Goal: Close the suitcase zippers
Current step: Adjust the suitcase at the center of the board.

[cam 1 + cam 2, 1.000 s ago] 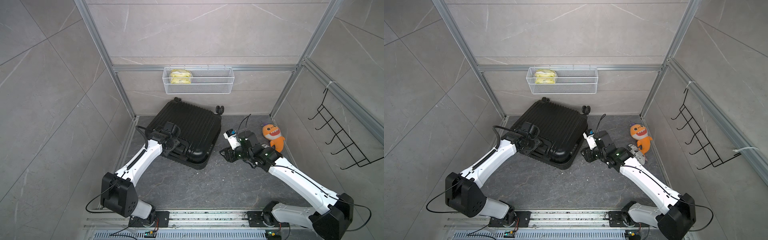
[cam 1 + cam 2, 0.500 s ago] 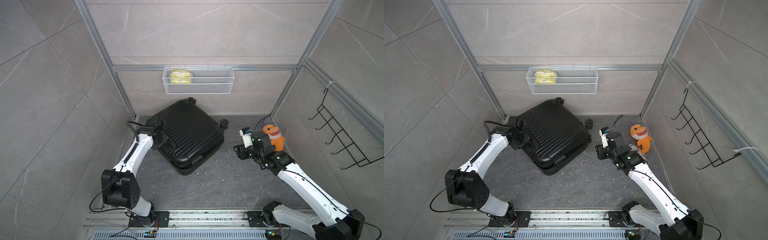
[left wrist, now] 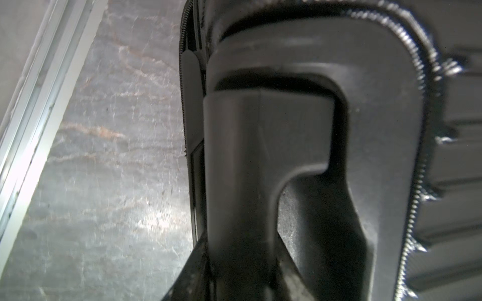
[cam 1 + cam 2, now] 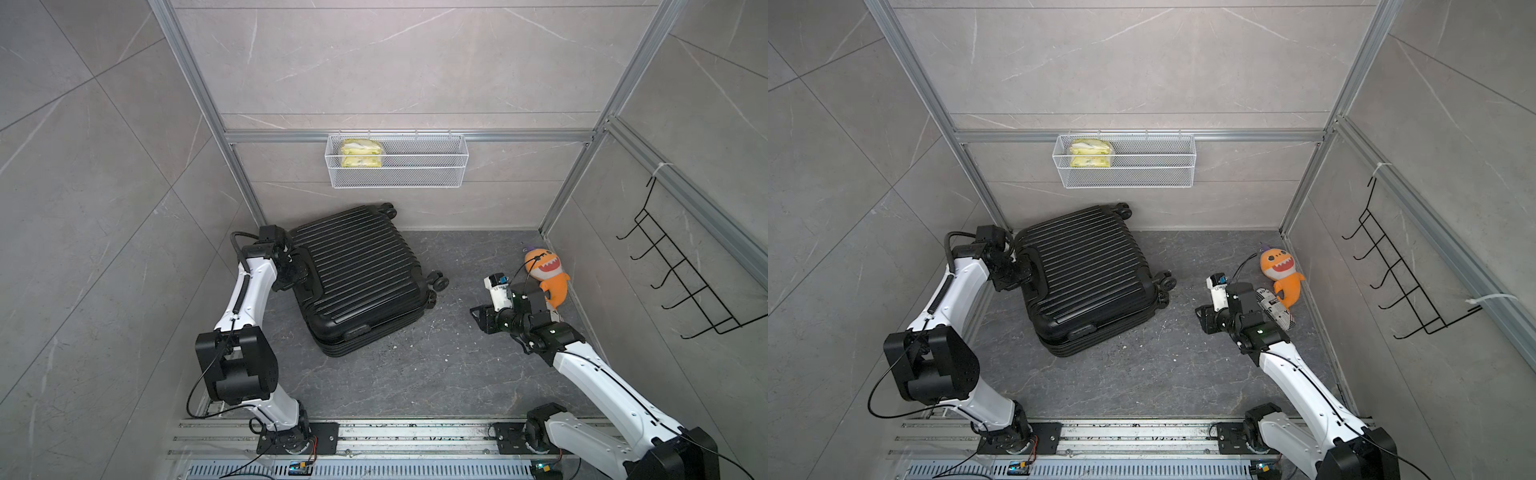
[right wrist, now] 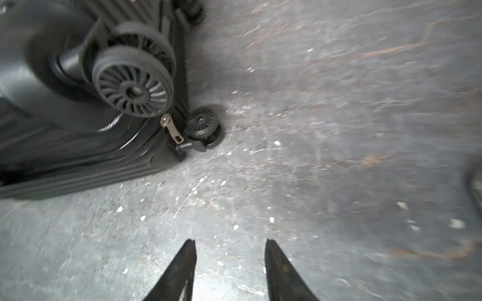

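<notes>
Glossy plastic suitcase [image 4: 361, 270], rough floor [image 4: 415, 374]

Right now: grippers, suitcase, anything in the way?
Left gripper shut on handle; right gripper open over floor. Suitcase flat, lid down, zipper pull by corner wheel. Nothing between pull and right fingers.

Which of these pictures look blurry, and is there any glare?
Both top views: sharp and evenly lit. Left wrist view: the suitcase is so close it looks soft, with glare on the floor. Right wrist view: smeary mainly toward the right, the wheel fairly sharp.

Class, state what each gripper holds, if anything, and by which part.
Left gripper grips the suitcase by its handle; right gripper is open, holding nothing.
</notes>
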`<state>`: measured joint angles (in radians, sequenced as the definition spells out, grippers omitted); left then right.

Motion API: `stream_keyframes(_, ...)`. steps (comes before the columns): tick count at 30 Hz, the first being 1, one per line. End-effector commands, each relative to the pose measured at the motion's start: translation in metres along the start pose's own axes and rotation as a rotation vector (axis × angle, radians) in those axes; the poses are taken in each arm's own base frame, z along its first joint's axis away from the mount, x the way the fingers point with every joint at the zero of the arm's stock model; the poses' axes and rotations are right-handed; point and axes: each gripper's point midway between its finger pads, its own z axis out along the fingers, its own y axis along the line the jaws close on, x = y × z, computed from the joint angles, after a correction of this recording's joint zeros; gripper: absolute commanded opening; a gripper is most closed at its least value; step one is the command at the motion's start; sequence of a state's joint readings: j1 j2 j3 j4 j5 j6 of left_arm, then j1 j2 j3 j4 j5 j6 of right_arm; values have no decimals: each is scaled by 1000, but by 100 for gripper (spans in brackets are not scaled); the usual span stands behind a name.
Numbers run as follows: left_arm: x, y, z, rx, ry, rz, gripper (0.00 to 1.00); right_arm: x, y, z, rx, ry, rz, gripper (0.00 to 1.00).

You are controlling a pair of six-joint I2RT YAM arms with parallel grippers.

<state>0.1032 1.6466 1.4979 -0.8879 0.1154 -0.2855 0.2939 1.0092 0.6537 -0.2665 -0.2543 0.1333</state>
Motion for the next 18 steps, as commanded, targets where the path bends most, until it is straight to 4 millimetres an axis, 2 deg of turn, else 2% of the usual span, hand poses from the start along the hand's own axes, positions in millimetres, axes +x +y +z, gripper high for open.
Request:
stream_keyframes(1, -19, -43, -15, 236, -38, 169, 0, -24, 32, -1, -174, -151, -89, 45)
stream_keyframes(9, -40, -60, -12, 307, -5, 223, 0, -9, 71, 27, -312, -226, -260, 37)
stream_keyframes(14, -52, -67, -20, 328, -21, 215, 0, -8, 74, 41, -353, -309, -273, 31)
stream_keyframes(18, -59, -63, -12, 305, -21, 186, 0, -3, 76, 55, -372, -313, -300, 30)
